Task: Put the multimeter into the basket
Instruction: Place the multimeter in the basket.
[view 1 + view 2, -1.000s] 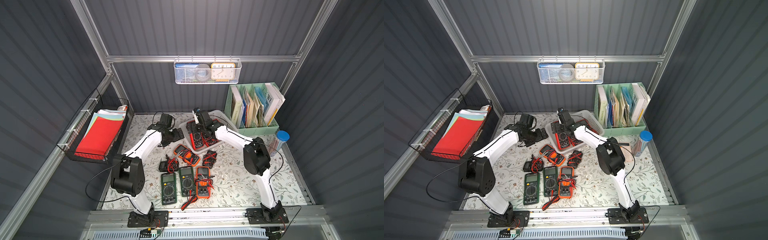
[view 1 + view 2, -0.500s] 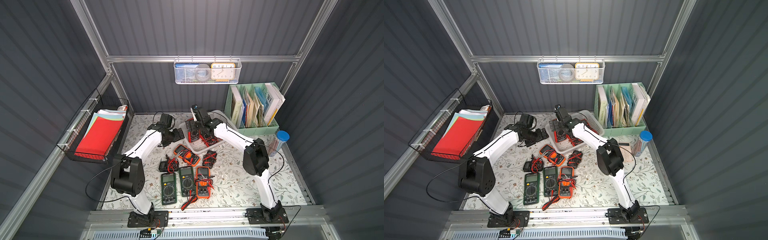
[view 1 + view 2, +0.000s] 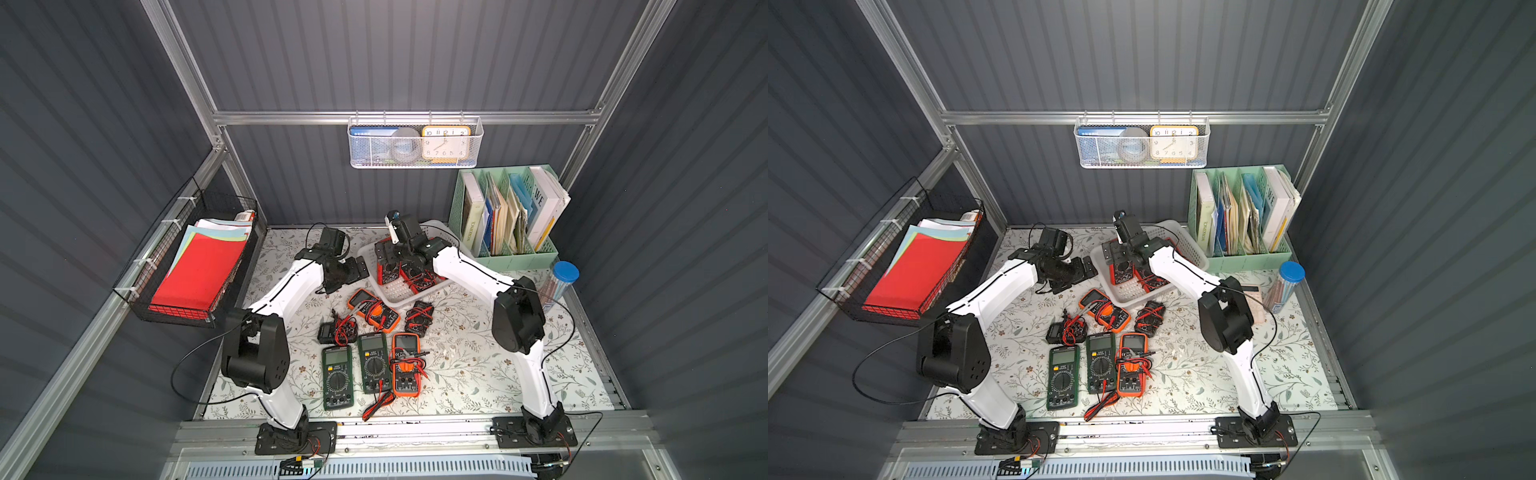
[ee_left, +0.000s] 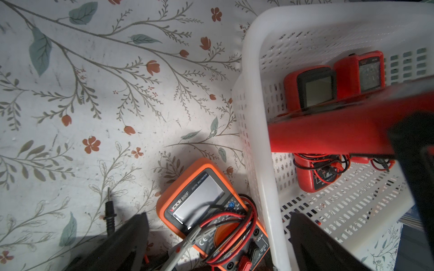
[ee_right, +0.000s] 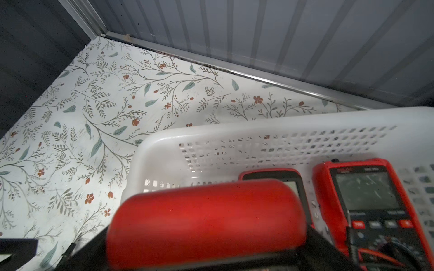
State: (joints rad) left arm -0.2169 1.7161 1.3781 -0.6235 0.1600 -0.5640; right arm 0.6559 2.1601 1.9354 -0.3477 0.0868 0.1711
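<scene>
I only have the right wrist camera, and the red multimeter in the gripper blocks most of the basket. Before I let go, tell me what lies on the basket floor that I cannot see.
Observer: A third red multimeter, leads bundled on it, lies flat on the floor of the basket, close to the red multimeter that the right gripper holds.
Operator: Now report the left gripper.
Observer: The left gripper is open outside the basket, over an orange multimeter lying right beside the basket's wall.
</scene>
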